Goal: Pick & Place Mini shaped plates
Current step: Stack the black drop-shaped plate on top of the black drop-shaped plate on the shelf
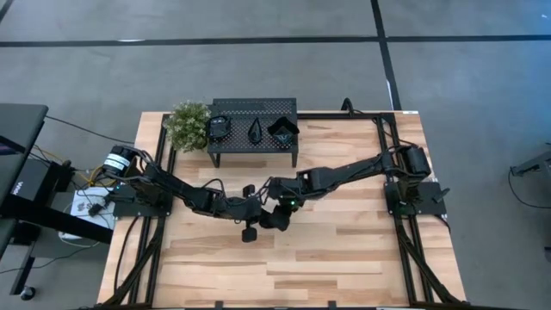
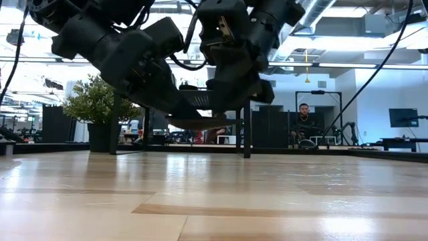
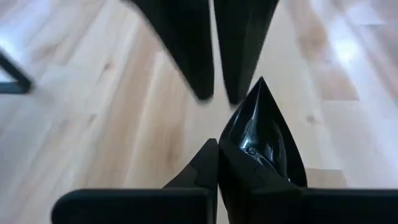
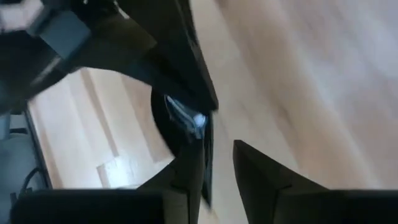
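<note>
Your left end effector [image 1: 250, 207] hovers over the middle of the bench [image 1: 344, 258], its fingers [image 3: 199, 168] clamped on a glossy black teardrop plate [image 3: 261, 140] held clear of the wood. Just to its right, your right end effector [image 1: 274, 207] meets it, fingers [image 4: 261, 174] apart beside the plate's rim. Behind them, the black rack [image 1: 254, 129] carries three more plates [image 1: 256, 131], with the potted plant [image 1: 188, 126] on its left.
</note>
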Robot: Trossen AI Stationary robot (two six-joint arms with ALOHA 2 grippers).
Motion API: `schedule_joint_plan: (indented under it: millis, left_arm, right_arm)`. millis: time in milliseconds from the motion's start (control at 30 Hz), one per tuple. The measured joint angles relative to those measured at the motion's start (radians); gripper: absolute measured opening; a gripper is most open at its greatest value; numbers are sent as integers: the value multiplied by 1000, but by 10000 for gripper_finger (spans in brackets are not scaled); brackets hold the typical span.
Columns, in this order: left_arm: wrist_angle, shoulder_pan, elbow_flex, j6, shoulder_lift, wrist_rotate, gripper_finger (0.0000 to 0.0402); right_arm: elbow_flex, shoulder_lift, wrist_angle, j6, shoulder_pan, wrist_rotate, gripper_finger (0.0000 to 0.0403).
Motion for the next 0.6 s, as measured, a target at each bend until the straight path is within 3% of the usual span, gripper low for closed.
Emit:
schedule_joint_plan:
  millis: [100,233,367,467,600]
  left_arm:
    - [-17,-3,-1,-33,0,-36,6]
    - [-38,-3,-2,-93,0,-55,8]
    - [-83,-3,-2,-100,-25,-136,6]
    - [-115,2,-2,-101,-97,-220,8]
    - [-127,3,-2,-100,-241,-253,12]
  right_arm:
    - [79,-1,-148,-27,-17,25,84]
    - [207,-1,-331,-111,-23,152,84]
    - [372,-1,-495,-184,-11,263,84]
    - [507,-2,-612,-240,8,352,84]
    - [670,-2,-749,-283,38,471,84]
